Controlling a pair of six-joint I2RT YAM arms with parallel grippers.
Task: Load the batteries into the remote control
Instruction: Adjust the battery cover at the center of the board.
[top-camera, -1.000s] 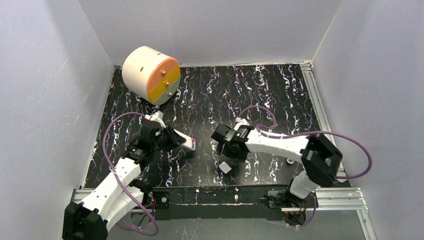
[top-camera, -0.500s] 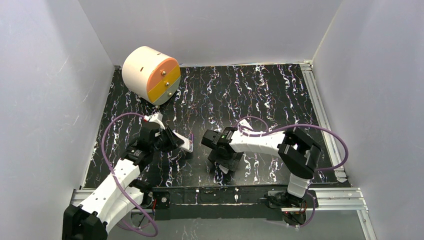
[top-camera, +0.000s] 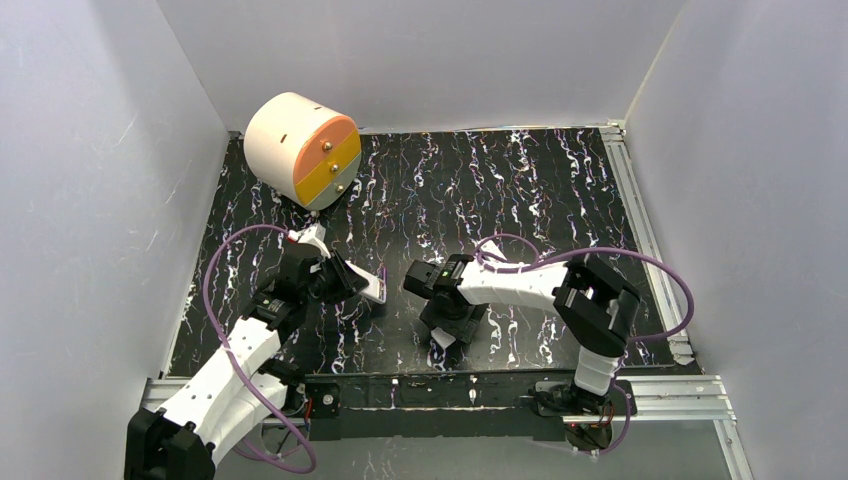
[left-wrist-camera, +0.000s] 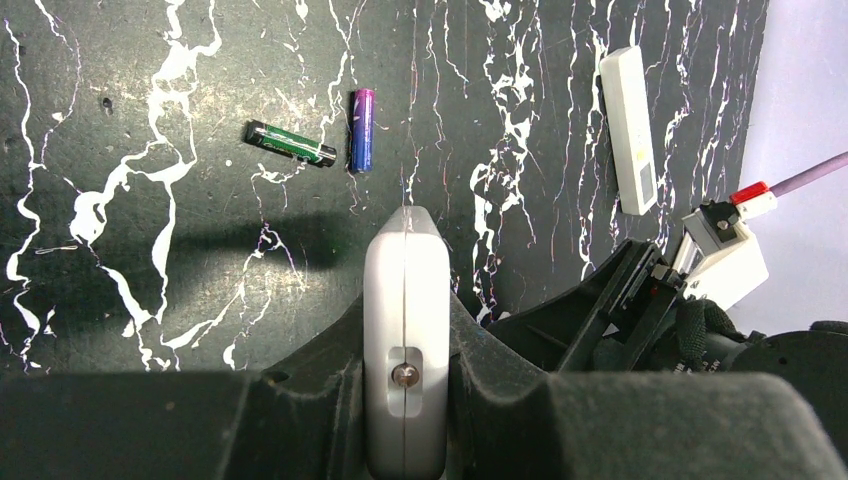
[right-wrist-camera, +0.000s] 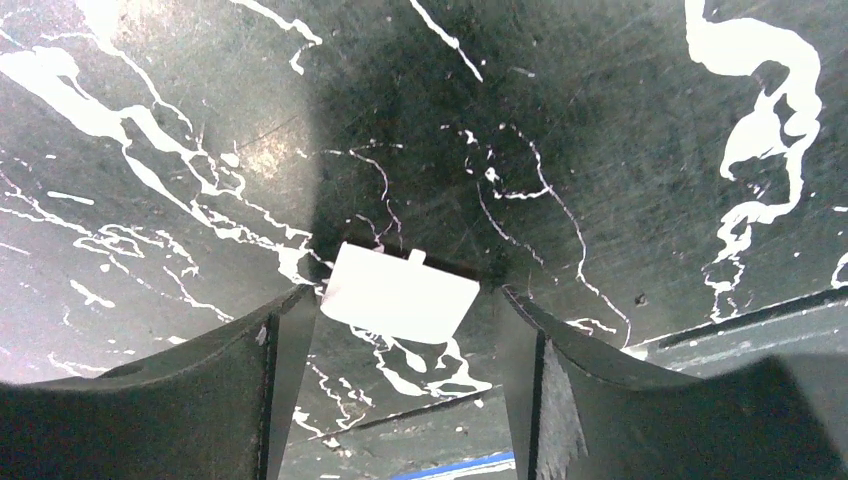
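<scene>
My left gripper (left-wrist-camera: 405, 345) is shut on a grey-white remote (left-wrist-camera: 404, 290), held edge-on above the table; it also shows in the top view (top-camera: 372, 285). A dark green battery (left-wrist-camera: 291, 143) and a purple battery (left-wrist-camera: 362, 130) lie side by side on the table beyond it. A second white remote (left-wrist-camera: 630, 130) lies further right. My right gripper (right-wrist-camera: 405, 315) is open and low over the table, its fingers on either side of a small white battery cover (right-wrist-camera: 400, 292), not touching it. The cover shows in the top view (top-camera: 447, 338) under the right gripper (top-camera: 450, 322).
A cream cylinder with orange, yellow and grey drawer fronts (top-camera: 300, 150) stands at the back left. The black marbled mat (top-camera: 520, 190) ends at a metal rail (top-camera: 640, 220) on the right and at the near edge. White walls enclose the table.
My right arm has swung left and lowered over the white cover, then held still. My left gripper has kept the remote almost still.
</scene>
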